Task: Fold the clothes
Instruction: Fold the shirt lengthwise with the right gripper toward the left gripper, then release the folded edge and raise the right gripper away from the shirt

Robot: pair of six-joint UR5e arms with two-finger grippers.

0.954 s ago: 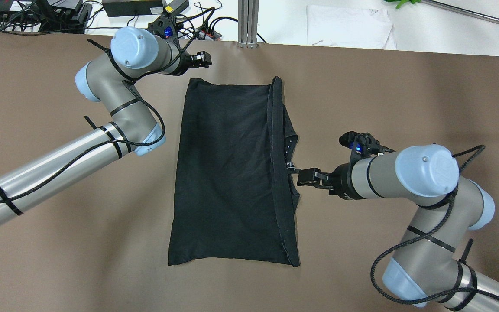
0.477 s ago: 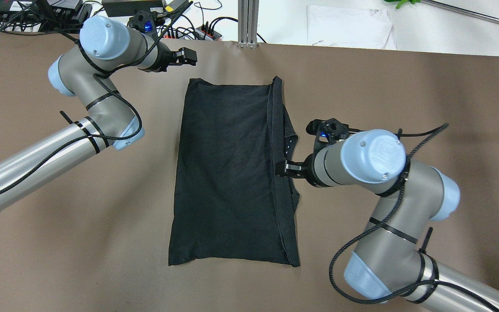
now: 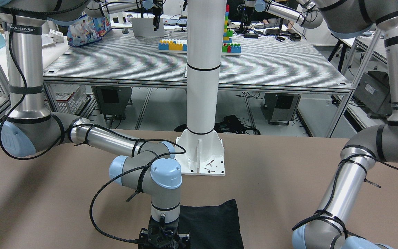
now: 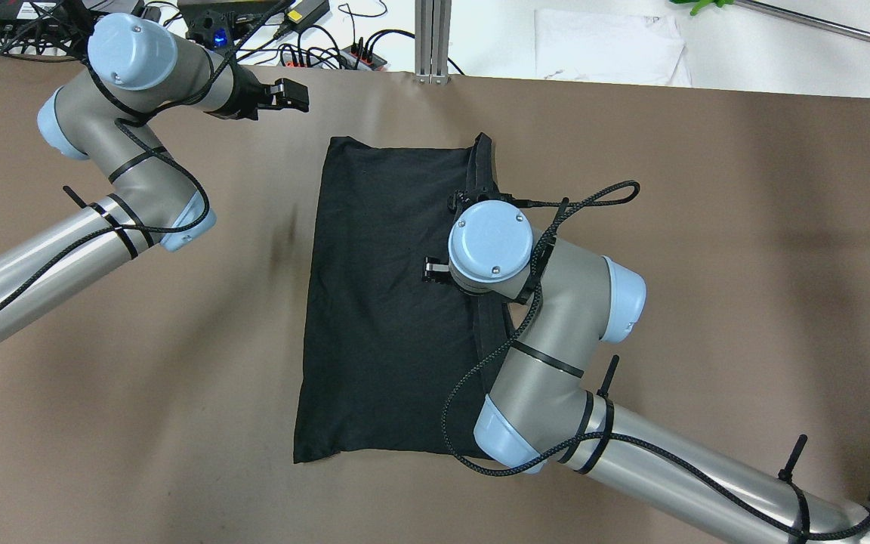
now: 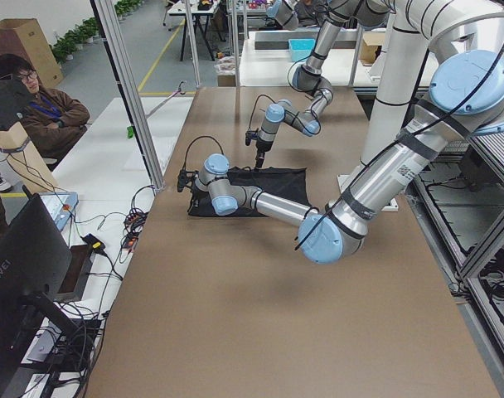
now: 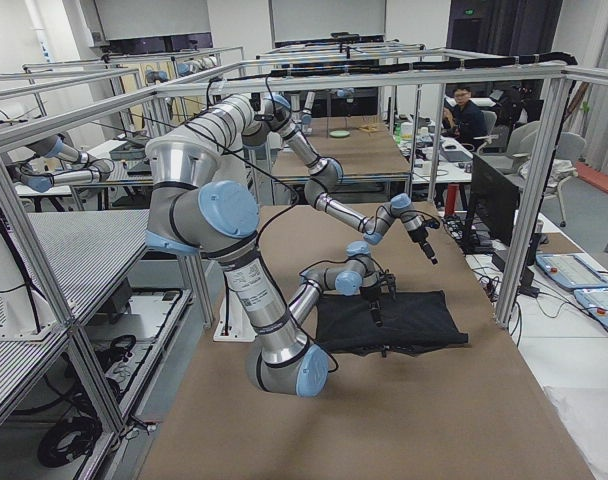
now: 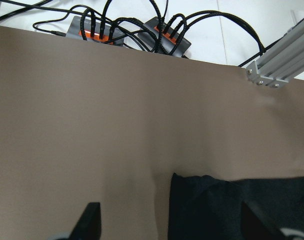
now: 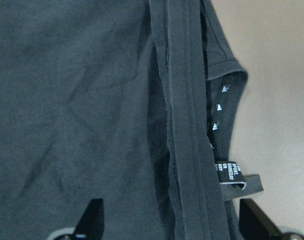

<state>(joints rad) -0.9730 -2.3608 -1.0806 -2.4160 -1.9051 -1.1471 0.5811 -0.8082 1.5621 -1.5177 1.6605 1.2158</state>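
Folded black garment (image 4: 382,317) lies flat mid-table (image 4: 707,264). Over its doubled right-hand edge: right gripper (image 8: 173,220), fingers (image 8: 94,217) spread, empty. Beyond the far left corner: left gripper (image 4: 289,94), fingers (image 7: 92,220) spread, empty.

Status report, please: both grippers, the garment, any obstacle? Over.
Left gripper open, empty, off the garment. Right gripper open over its folded edge. Garment flat on table. No obstacle seen.

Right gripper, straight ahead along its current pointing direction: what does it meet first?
The black garment. The right gripper points down at it, jaws open, lined up over the doubled edge strip near the neck label. How far above the cloth is unclear.
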